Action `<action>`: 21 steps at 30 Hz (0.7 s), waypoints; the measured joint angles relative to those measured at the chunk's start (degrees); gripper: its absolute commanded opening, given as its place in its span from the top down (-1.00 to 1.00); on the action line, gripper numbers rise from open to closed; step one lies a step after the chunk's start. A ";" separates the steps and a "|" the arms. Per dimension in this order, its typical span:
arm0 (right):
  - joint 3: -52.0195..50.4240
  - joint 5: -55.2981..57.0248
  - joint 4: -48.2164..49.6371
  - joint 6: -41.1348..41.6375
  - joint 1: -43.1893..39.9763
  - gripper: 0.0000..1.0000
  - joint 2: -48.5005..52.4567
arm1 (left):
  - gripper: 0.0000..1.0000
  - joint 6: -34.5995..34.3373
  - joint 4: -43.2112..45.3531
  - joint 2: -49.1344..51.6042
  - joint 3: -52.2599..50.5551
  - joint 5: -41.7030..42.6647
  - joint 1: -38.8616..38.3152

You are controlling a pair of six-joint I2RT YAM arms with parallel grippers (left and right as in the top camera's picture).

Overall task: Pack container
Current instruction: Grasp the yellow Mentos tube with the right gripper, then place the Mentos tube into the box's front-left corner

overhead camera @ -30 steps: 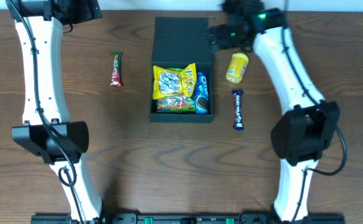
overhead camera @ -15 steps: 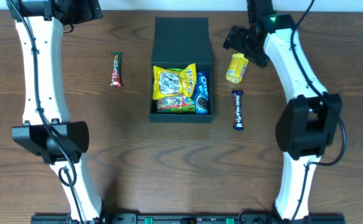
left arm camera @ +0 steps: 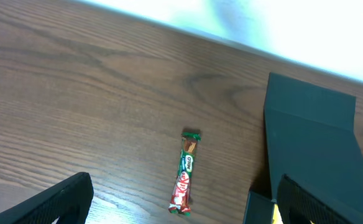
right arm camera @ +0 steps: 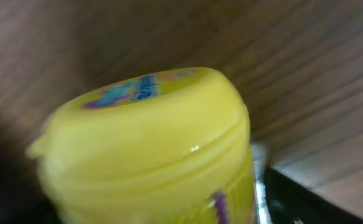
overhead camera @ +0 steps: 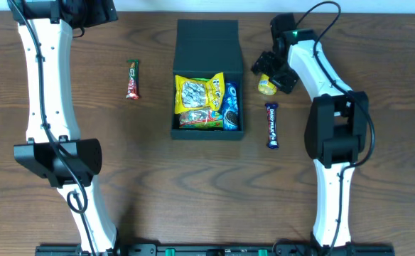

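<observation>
So the container (overhead camera: 207, 43) sits mid-worktop (overhead camera: 158, 185), flap lid laid back toward the far edge, with a yellow packet (overhead camera: 199, 91) and a blue biscuit packet (overhead camera: 229, 107) already lying inside. What's changed in the last second: my right end effector (overhead camera: 271, 73) was up beside the lid, and now it's swung out and dropped right onto the yellow tub (overhead camera: 266, 86) just beside the box's right wall. The wrist cam is basically all tub. The end effector looks spread either side of it, not squeezing yet, so I'd say this is the tub's pick starting. The purple chocolate bar (overhead camera: 271, 125) and the red-green bar (overhead camera: 132, 79) haven't budged. The left end effector (left arm camera: 184, 186) is parked wide apart at the far left.
</observation>
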 measured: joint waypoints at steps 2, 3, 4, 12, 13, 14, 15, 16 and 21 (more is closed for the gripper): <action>0.00 -0.13 0.48 -0.44 0.00 -0.21 0.00 | -0.90 0.00 -0.04 0.00 0.00 0.00 -0.02; 0.00 -0.15 0.55 -0.68 0.00 -0.12 0.00 | -0.90 0.00 -0.02 0.00 0.00 0.00 -0.02; 0.02 -0.13 0.48 -0.98 0.00 0.00 0.00 | -0.90 0.00 -0.02 0.00 0.00 0.00 -0.02; 8.46 -0.15 -4.59 -10.99 -0.09 0.39 0.79 | -0.90 0.00 -0.02 0.00 0.00 0.00 -0.02; 11.74 -0.13 -6.32 -13.40 -0.09 0.41 0.81 | -0.91 0.00 -0.04 0.00 0.00 0.00 0.00; 15.67 -0.15 -8.09 -16.04 -0.09 0.41 0.81 | -0.91 0.00 -0.02 0.00 0.00 -0.02 -0.02; 18.47 -0.37 -9.44 -18.27 -0.02 0.42 0.81 | -0.91 0.00 -0.02 0.00 0.00 0.00 -0.02; 21.97 -0.70 -11.80 -21.18 0.09 0.43 0.81 | -0.90 0.02 -0.07 0.00 0.00 -0.02 -0.02; 36.44 -7.61 -24.39 -39.63 2.14 0.67 0.81 | -0.91 0.00 -0.07 0.00 0.00 0.00 0.00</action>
